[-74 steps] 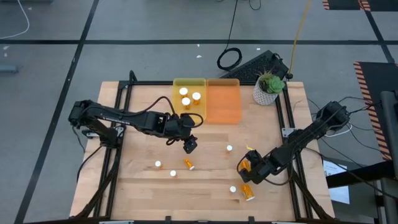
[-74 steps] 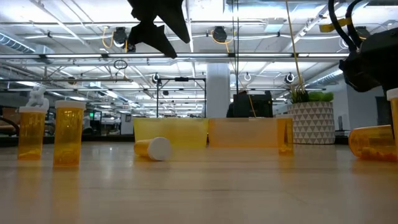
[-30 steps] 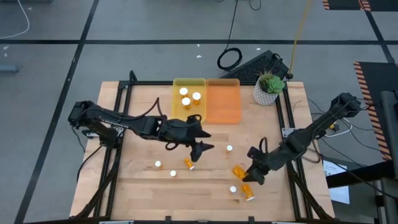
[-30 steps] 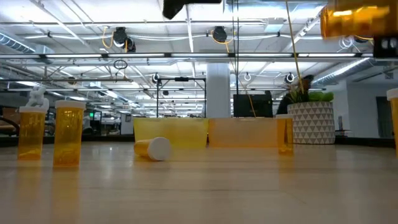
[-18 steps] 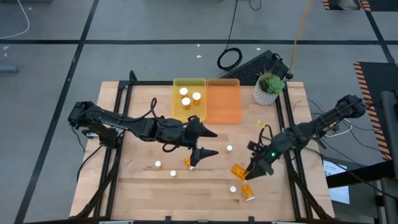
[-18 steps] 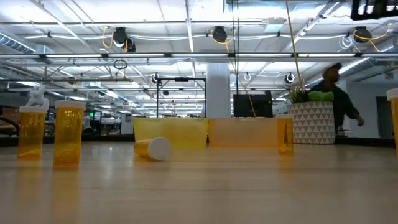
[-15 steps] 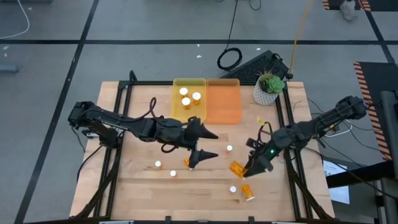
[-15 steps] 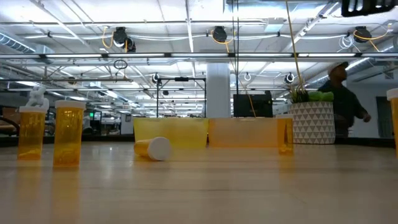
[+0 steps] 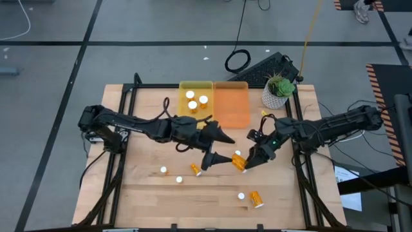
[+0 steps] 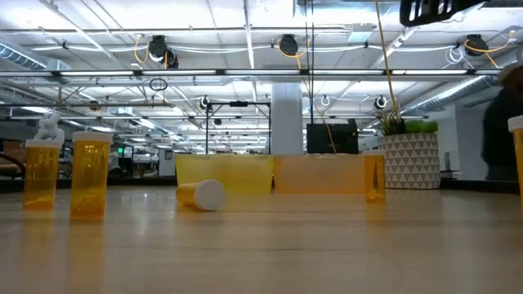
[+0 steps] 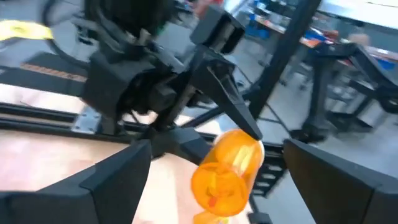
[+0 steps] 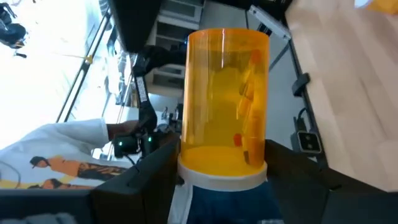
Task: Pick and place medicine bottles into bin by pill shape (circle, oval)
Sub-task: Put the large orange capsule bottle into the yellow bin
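right end effector (image 9: 239,162) pinching medicine bottle (image 9: 239,163), raised mid-bench | left end effector (image 9: 219,148) spread, facing it | advice: hold bottle level, read pill shape before choosing yellow bin (image 9: 183,103) or orange bin (image 9: 232,119)

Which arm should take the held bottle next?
Probably left: its open tool faces the bottle that the right tool holds out, with fingers either side.

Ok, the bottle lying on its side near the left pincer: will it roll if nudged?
Probably. The bottle lies on its round side on the flat table, so a sideways nudge would likely roll it. It looks like light plastic. The open left pincer should straddle it.
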Motion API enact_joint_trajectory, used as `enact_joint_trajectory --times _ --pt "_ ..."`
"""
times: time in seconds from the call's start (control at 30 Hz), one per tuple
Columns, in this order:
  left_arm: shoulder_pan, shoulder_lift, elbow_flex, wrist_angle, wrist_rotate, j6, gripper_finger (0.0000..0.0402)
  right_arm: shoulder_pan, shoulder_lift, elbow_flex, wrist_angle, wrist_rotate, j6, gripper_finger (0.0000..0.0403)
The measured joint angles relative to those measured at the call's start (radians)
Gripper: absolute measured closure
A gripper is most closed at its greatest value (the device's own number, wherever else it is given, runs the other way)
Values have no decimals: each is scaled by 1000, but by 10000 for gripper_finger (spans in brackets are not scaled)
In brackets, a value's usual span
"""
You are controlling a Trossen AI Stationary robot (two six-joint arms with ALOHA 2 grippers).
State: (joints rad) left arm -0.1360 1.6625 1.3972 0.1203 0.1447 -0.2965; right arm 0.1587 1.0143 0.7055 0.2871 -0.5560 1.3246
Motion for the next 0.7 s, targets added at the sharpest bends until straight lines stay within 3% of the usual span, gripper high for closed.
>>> enact_joint_trajectory --times 0.33,0.7 --pt "67 36 0 9 184 -55 57 -70 4 0 0 -26 -103 184" --pt "109 65 0 31 225 -100 119 -129 4 0 -1 -24 -193 184"
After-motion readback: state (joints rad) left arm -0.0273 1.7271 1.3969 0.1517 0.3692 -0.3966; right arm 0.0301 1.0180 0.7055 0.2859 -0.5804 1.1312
